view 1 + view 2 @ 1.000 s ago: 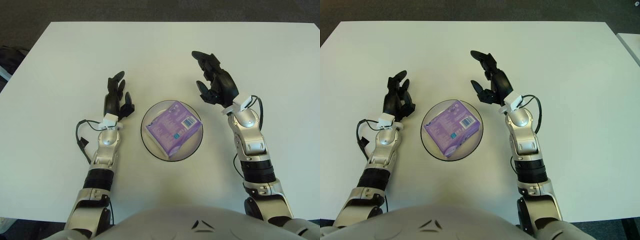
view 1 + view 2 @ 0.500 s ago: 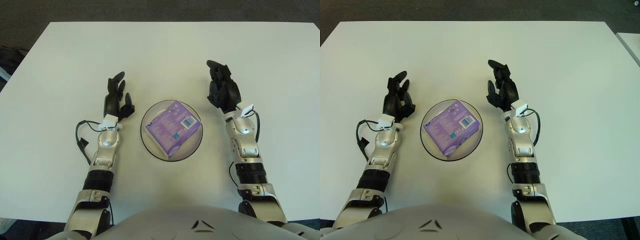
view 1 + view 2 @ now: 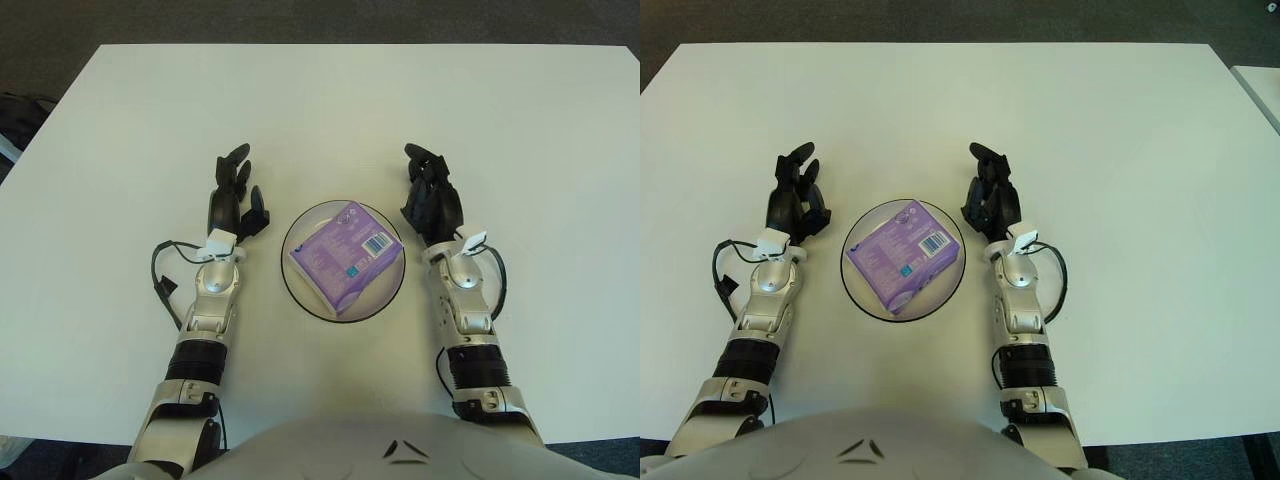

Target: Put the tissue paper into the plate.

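A purple tissue pack [image 3: 346, 256] lies inside the round plate [image 3: 296, 289] at the table's middle. My left hand [image 3: 233, 198] rests on the table to the left of the plate, fingers relaxed and holding nothing. My right hand [image 3: 430, 197] is on the table just right of the plate, fingers loosely extended and empty. Neither hand touches the plate or the pack.
The white table [image 3: 330, 100] stretches far ahead and to both sides. Cables [image 3: 163, 285] loop at both wrists, one by the left forearm. The table's near edge is close to my body.
My right hand has drawn back toward me and inward, settling right beside the plate. Its fingers have stayed nearly as spread as before. The left hand and the pack have not moved.
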### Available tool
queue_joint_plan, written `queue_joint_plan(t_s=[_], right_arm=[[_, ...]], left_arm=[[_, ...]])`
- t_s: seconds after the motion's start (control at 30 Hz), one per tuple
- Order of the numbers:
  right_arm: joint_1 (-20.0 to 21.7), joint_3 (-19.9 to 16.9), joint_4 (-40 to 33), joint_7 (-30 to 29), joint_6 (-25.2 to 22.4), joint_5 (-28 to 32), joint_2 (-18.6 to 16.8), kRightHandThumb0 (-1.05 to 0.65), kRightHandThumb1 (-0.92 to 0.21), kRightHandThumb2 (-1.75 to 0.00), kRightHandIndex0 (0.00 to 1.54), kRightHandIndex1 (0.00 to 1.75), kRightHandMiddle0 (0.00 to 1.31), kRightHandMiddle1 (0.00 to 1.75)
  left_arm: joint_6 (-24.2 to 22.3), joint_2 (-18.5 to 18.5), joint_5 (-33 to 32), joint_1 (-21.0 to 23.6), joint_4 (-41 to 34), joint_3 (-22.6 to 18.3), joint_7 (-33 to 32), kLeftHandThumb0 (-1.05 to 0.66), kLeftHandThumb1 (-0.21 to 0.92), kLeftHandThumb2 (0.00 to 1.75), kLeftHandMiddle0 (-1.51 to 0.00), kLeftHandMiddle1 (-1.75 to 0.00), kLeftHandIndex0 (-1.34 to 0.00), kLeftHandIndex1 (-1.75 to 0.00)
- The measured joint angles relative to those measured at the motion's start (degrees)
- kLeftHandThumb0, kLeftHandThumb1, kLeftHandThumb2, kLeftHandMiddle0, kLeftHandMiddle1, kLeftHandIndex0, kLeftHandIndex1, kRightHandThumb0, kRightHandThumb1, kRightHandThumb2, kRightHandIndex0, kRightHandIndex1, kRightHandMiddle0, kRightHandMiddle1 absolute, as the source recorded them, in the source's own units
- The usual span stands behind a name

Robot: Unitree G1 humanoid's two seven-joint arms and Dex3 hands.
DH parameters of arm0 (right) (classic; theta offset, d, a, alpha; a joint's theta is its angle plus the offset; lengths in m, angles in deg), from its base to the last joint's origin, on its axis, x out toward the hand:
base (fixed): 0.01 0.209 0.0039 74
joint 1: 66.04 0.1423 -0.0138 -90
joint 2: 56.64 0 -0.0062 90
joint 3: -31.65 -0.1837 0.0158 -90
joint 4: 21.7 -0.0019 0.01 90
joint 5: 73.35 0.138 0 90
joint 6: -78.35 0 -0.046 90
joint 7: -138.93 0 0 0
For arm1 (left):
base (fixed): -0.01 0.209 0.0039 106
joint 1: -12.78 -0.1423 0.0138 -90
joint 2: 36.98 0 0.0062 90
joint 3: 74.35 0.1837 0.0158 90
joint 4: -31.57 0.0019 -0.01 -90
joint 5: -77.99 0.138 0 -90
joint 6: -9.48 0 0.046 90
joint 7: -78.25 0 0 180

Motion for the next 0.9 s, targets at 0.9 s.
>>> queue_joint_plan(t_s=[0.9], right_arm=[[-2.76,0.35,1.41,-2.48,5.58,-1.06,0.10,-0.61,-0.92,-0.90,0.38,0.06,0.00,0.83]], left_arm=[[0.50,0.09,-0.28,-0.34,-0.16,0.00,0.88,-0.73,0.92,0.85,-0.39,-0.01,0.00,-0.78]])
